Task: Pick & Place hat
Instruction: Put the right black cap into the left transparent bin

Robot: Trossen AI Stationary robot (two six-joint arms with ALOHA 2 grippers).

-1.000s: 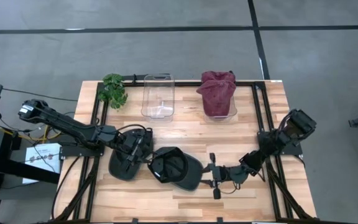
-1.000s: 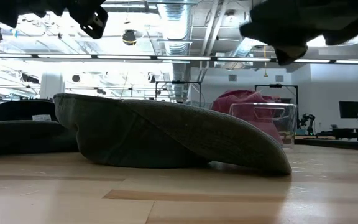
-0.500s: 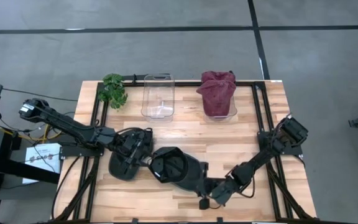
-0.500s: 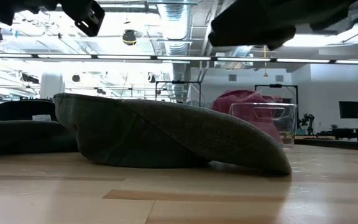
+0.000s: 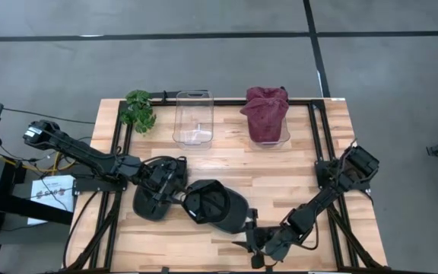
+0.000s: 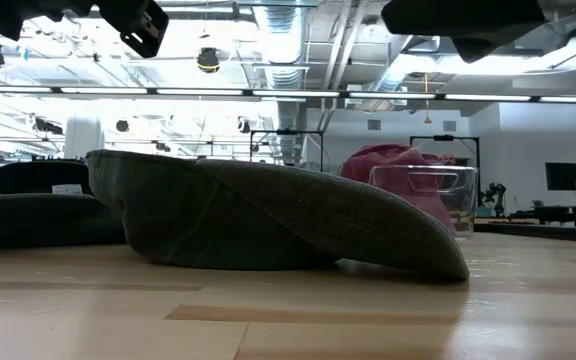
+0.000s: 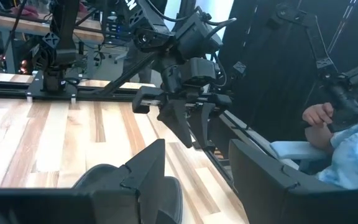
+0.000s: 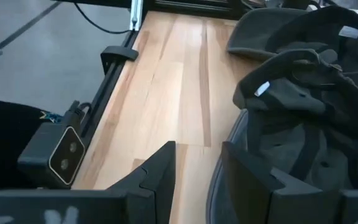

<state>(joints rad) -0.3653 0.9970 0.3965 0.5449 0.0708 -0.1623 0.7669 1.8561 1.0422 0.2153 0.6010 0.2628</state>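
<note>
The right claw [image 5: 253, 245] hangs low over the front of the wooden table [image 5: 226, 164], fingers [image 8: 160, 167] parted with a narrow gap and nothing between them. Just ahead of it lies an upturned dark hat [image 5: 214, 205], hollow side up, its brim toward the claw and its crown away, so the long axis runs slantwise from the claw's side toward the left arm. In the right wrist view the hat's brim edge [image 8: 224, 186] sits just beside one finger, apart from it, with bare planks on the claw's other side reaching to the table's black rail [image 8: 118, 55].

The left claw [image 5: 175, 185] hovers at the far side of that hat from the right claw, its fingers [image 7: 151, 163] partly open and empty. Below and just behind it rests a second dark hat [image 5: 150, 201], touching or nearly touching the first.

From table height the upturned hat [image 6: 268, 215] lies flat on the planks, brim tapering to a low edge, with open wood in front of it.

Well beyond both claws, along the far edge, stand a small green plant [image 5: 138, 110], an empty clear bin [image 5: 193, 118] and a second clear bin [image 5: 278, 141] carrying a maroon hat [image 5: 266, 112]. A wide stretch of open planks separates those bins from the two dark hats.

A person's hand [image 7: 321, 115] shows past the table in the left wrist view.
</note>
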